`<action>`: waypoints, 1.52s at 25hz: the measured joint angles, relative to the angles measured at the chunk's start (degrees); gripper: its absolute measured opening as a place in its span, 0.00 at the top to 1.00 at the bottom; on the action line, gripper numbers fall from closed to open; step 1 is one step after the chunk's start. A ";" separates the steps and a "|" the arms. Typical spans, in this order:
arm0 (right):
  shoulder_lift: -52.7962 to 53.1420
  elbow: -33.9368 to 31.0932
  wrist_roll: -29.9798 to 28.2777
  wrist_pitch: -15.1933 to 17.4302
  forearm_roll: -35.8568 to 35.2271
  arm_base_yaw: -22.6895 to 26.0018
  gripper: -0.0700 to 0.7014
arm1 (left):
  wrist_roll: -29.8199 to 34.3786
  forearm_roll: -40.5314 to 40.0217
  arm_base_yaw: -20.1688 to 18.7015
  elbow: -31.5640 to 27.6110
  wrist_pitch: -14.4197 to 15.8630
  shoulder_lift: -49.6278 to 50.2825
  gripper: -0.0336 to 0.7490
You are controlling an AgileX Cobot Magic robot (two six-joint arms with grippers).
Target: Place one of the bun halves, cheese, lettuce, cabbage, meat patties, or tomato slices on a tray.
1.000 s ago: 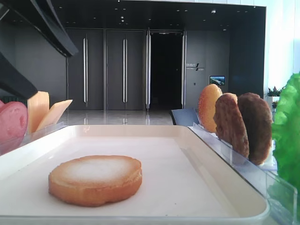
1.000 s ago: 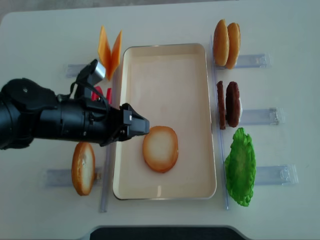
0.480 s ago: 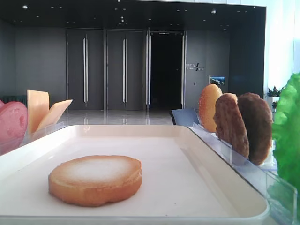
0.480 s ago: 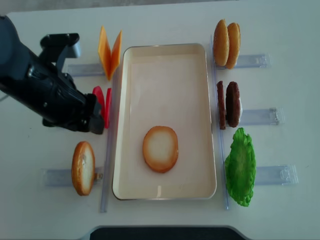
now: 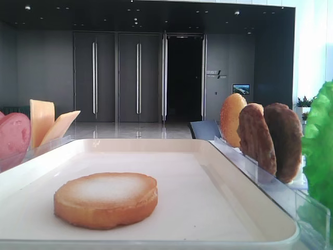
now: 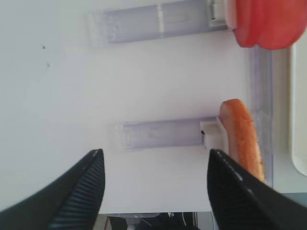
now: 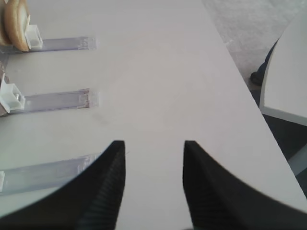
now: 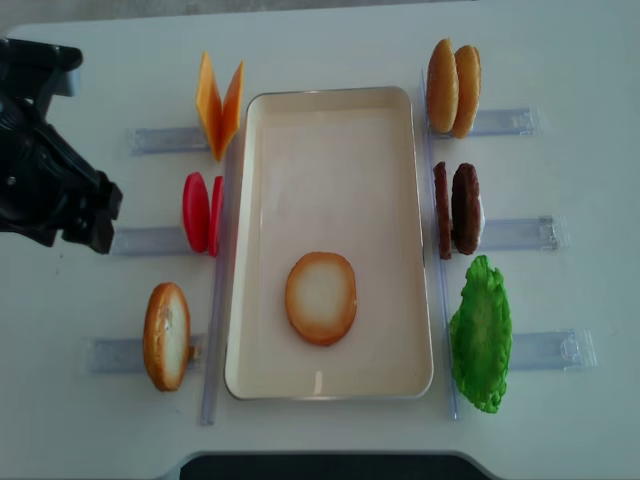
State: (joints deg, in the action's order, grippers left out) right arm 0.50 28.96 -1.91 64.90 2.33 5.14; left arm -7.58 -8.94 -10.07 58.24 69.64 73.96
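Left end effector (image 6: 154,184): spread, empty | bun half (image 8: 320,298): flat on tray (image 8: 330,112)

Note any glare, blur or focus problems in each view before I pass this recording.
Low exterior view: bun half and tray sharp, bright window washes out the right edge. Overhead view: evenly lit, table dull light grey, lettuce crisp. Right wrist view: the open right tool is a soft, dark silhouette. Left wrist view: soft throughout, tomato slice blurred, open left tool dark.
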 joint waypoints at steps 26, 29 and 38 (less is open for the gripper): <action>0.00 0.00 0.00 0.00 0.00 0.00 0.55 | 4.93 6.37 4.55 -18.70 1.42 -46.87 0.43; 0.00 0.00 0.00 0.00 0.00 0.00 0.55 | 4.93 6.63 4.55 -22.54 0.20 -52.56 0.44; 0.00 0.00 0.00 0.00 0.00 0.00 0.55 | 4.93 7.16 4.55 -30.98 -5.84 -68.33 0.49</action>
State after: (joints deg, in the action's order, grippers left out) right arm 0.50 28.96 -1.91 64.90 2.33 5.14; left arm -2.65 -1.78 -5.52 27.26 63.80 5.63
